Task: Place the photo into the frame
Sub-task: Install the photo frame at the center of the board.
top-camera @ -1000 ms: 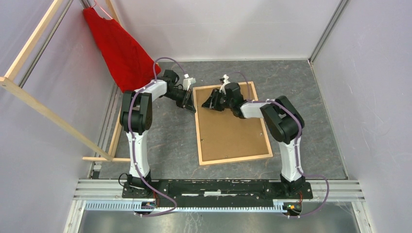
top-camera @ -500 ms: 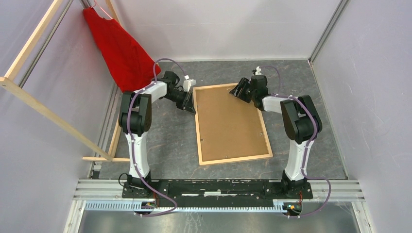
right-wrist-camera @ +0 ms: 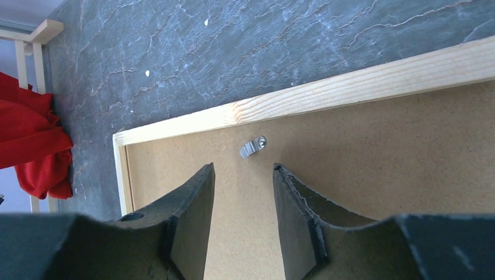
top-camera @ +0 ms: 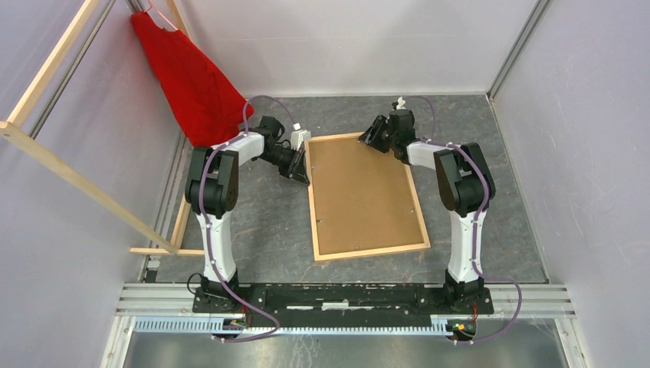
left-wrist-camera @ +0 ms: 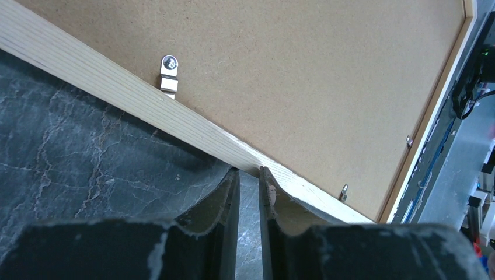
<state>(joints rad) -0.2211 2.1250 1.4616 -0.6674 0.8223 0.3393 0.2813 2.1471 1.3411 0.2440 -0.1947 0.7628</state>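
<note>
Left gripper point(left-wrist-camera: 249, 171) barely parted, empty, tips at left edge of frame point(left-wrist-camera: 117, 87), perhaps touching. Right gripper point(right-wrist-camera: 243, 167) released, empty, above backing board point(right-wrist-camera: 379, 151) beside far clip point(right-wrist-camera: 253, 146). Frame flat on table point(top-camera: 253, 222), back up.

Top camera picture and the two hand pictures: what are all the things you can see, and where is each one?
frame: one, light wood, lying back-up mid-table
backing board: one, brown, inside the frame
metal clips: several, silver, along the frame's inner edge
red cloth: one, red, hanging far left
wooden rack bars: several, light wood, left side
table: one, dark grey, marbled
arms: two, white and black, rising from the near edge
left hand: one, black, fingers narrowly apart at the frame's left edge
right hand: one, black, open above a clip near the frame's far edge
</note>
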